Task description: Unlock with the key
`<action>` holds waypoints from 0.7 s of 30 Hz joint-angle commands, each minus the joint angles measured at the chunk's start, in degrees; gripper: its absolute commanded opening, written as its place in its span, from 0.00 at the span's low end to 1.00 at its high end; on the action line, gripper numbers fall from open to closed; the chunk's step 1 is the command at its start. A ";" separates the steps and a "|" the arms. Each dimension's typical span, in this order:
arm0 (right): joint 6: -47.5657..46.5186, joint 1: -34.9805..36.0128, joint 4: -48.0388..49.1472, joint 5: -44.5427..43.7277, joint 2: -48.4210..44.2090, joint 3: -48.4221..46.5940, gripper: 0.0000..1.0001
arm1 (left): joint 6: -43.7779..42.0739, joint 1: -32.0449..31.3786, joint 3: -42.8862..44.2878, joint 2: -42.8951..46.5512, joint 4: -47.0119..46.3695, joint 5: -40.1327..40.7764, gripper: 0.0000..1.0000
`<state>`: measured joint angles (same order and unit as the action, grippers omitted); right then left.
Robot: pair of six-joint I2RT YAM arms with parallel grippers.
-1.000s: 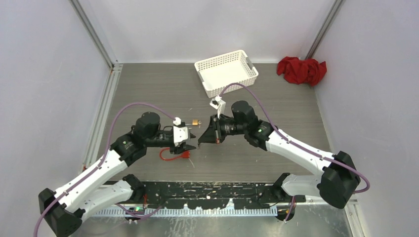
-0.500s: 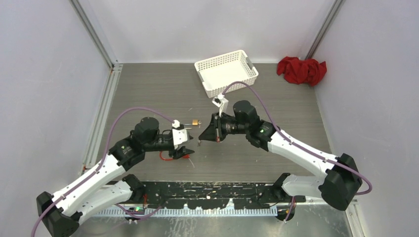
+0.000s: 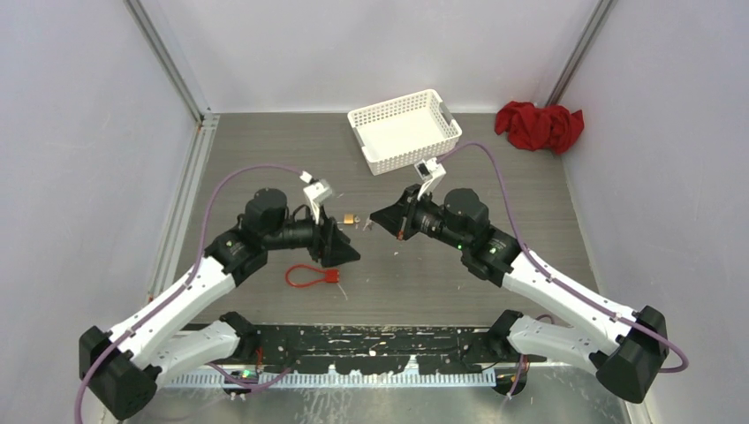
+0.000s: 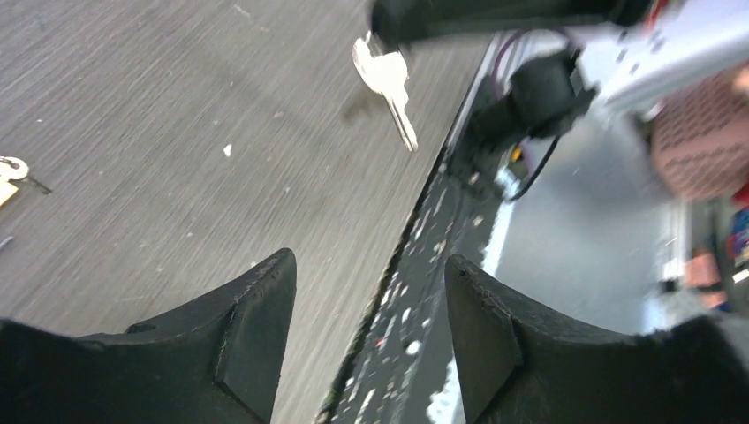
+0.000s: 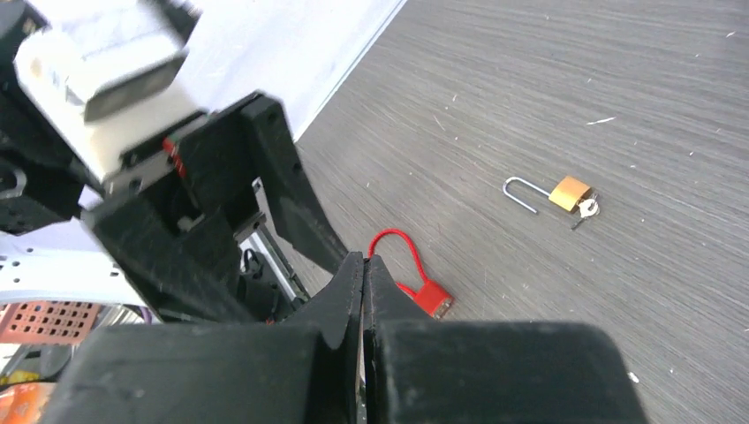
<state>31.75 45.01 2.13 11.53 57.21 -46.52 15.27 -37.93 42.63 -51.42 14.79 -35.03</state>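
Observation:
A silver key (image 4: 389,81) hangs blade-down from the tips of my right gripper (image 3: 378,217), which is shut on its head. In the right wrist view the right gripper (image 5: 363,259) shows its jaws pressed together, with the key hidden between them. My left gripper (image 4: 366,261) is open and empty. In the top view the left gripper (image 3: 347,254) faces the right one across a small gap. A red cable lock (image 3: 313,276) lies on the table below them, and the right wrist view shows the red lock (image 5: 422,292) too. A small brass padlock (image 5: 565,192) lies with its shackle open and a small key in it.
A white basket (image 3: 404,129) stands at the back centre. A red cloth (image 3: 539,124) lies in the back right corner. The black mounting rail (image 3: 380,340) runs along the near table edge. The brass padlock (image 3: 351,217) lies between the two wrists.
My left gripper has turned at the wrist, staying nearly in place, and opened wider. The right gripper has lifted and moved toward the basket, still holding the key.

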 commanded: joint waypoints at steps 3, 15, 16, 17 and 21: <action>-1.18 2.20 6.01 -6.50 -1.55 1.42 0.01 | 24.19 5.25 8.41 -6.70 -12.94 -11.72 0.57; 2.21 2.67 11.32 -5.72 -1.30 4.66 0.01 | 27.37 6.64 7.70 -7.51 -12.11 -13.61 0.38; 2.45 2.67 11.58 -5.74 -1.45 4.80 0.01 | 27.25 6.64 7.46 -7.53 -11.96 -13.57 0.38; 2.51 2.67 11.73 -5.81 -1.56 4.85 0.01 | 27.07 6.64 7.28 -7.50 -11.74 -13.50 0.37; 2.51 2.61 11.51 -5.66 -1.84 4.78 0.01 | 25.09 7.11 6.59 -7.16 -10.43 -12.19 0.36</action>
<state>33.41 47.31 9.58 6.50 56.51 -41.58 41.43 -31.51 49.65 -59.29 5.17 -46.59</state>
